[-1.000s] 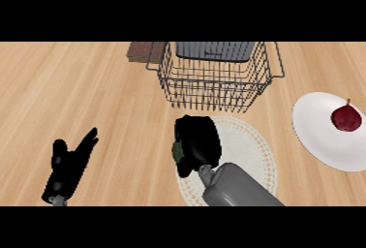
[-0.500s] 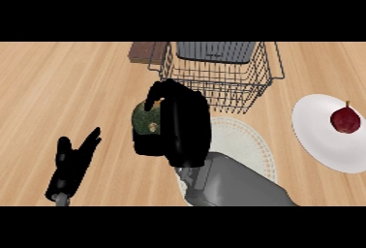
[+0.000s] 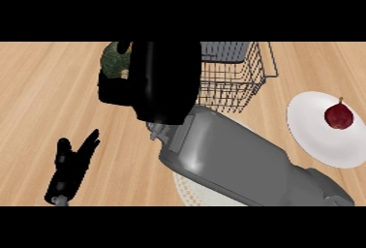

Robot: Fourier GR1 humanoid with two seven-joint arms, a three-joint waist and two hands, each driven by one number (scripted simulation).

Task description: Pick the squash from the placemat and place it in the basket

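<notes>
The wooden counter (image 3: 43, 87) fills the view, and the wire basket (image 3: 236, 82) standing on it serves as the landmark for everything else. The right forearm (image 3: 236, 160) is the biggest thing in sight, rising from below the basket and covering most of the pale placemat (image 3: 187, 191), of which only a sliver shows below the basket's near-left corner. To the right of the basket sits a white plate (image 3: 314, 140) carrying a dark red fruit (image 3: 338, 115). The right hand (image 3: 160, 77) hangs large in the view, covering the basket's left part, its fingers curled around the squash (image 3: 114, 60), whose mottled green skin peeks out at the hand's upper left, lifted clear of the placemat. The left hand (image 3: 71, 164) rests well to the lower left of the basket, fingers straight and apart, holding nothing. The step in hand looks like the carry to the basket. To do it well, the hand likely needs to travel rightward until the squash is squarely over the basket's opening, keep clear of the near wire rim, then lower inside before the fingers spread, so the squash settles rather than rolls or catches on the wires.
</notes>
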